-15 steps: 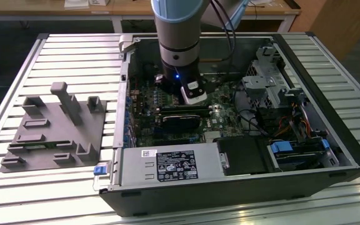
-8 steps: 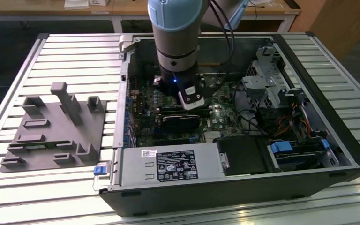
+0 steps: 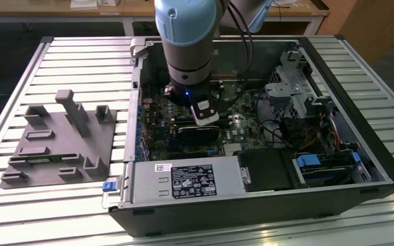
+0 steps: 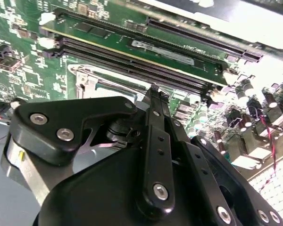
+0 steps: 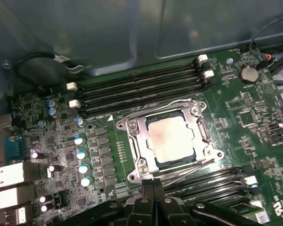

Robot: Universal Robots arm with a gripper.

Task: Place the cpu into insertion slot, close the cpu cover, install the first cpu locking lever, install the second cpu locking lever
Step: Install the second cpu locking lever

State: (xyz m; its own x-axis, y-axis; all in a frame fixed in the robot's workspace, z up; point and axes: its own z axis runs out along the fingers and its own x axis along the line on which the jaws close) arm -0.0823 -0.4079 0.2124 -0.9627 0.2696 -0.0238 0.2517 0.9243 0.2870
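With cpu (image 5: pixel 171 138) seated in insertion slot (image 5: pixel 137 151) near motherboard (image 5: pixel 254 117) centre and cpu cover (image 5: pixel 203 133) apparently lowered, gripper (image 5: pixel 153 184), fingers pressed together, poised beside socket edge: best kept low, pressing lever wire squarely.

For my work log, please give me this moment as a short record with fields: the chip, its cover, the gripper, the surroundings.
cpu: seated in the insertion slot, silvery top facing up
cpu cover: metal frame lying down around the chip
gripper: beside the socket edge, fingers pressed together, holding nothing visible
memory slots: long black rows on both sides of the socket
computer case: open, arm reaching down inside
grey fixture: on the table at the exterior view's left
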